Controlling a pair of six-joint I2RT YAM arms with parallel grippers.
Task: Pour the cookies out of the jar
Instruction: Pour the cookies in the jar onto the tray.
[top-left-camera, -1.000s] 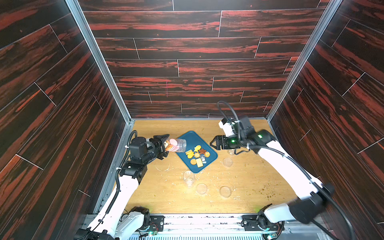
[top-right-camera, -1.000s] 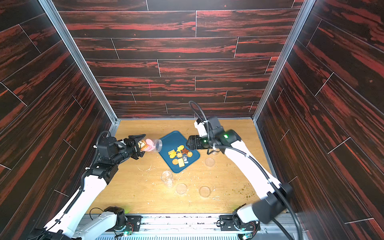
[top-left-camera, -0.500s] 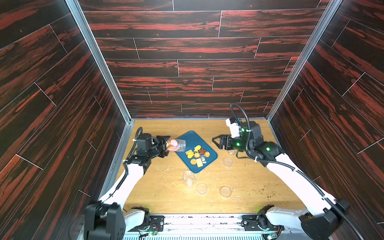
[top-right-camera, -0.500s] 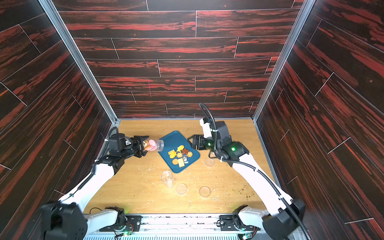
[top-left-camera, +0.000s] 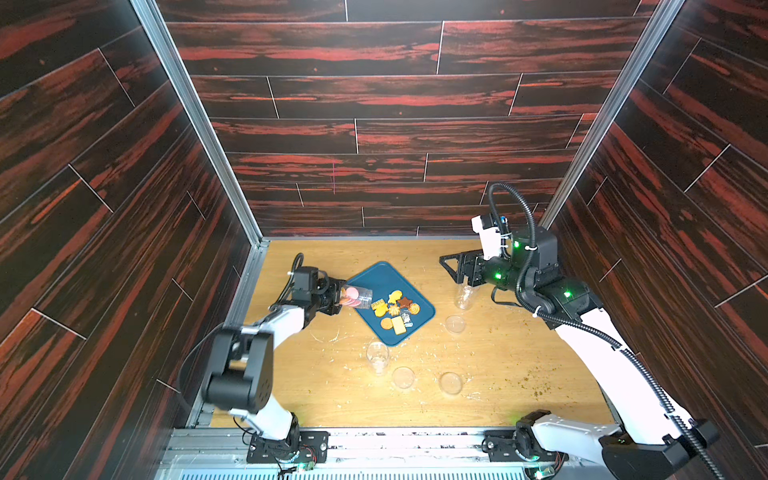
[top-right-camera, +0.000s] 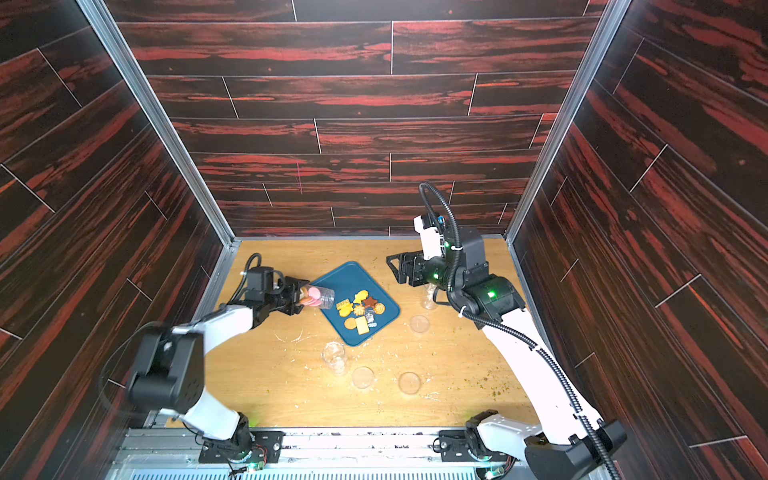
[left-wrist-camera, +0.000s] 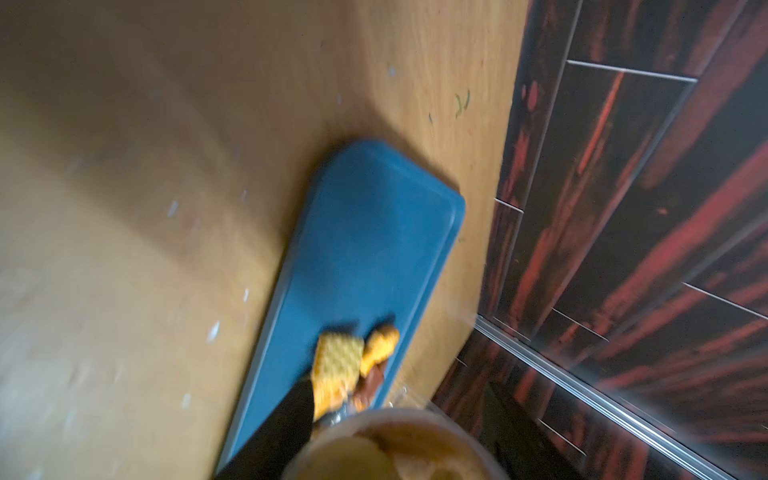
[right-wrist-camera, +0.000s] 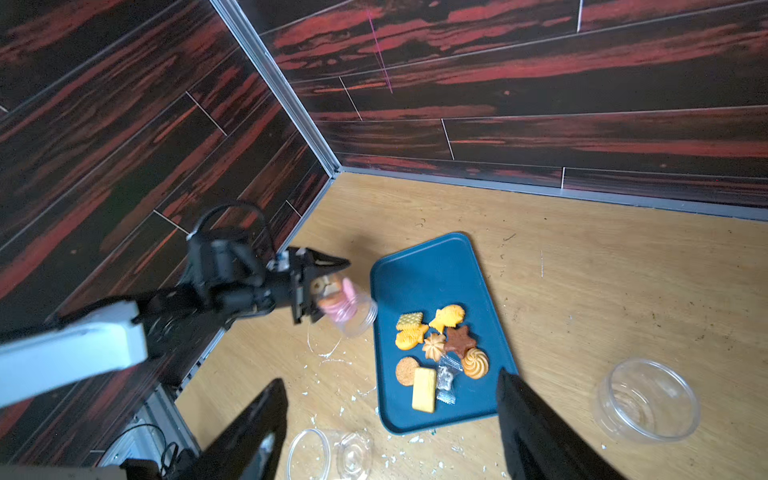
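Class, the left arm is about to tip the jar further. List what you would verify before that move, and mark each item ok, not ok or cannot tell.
1. Left gripper shut firmly on the jar: ok.
2. Jar lies tilted with its mouth toward the blue tray: ok.
3. Mouth fully over the tray rather than just at its edge: cannot tell.
4. Jar emptied: not ok, pink cookies are inside.
5. Right gripper open and apart from the tray: ok.
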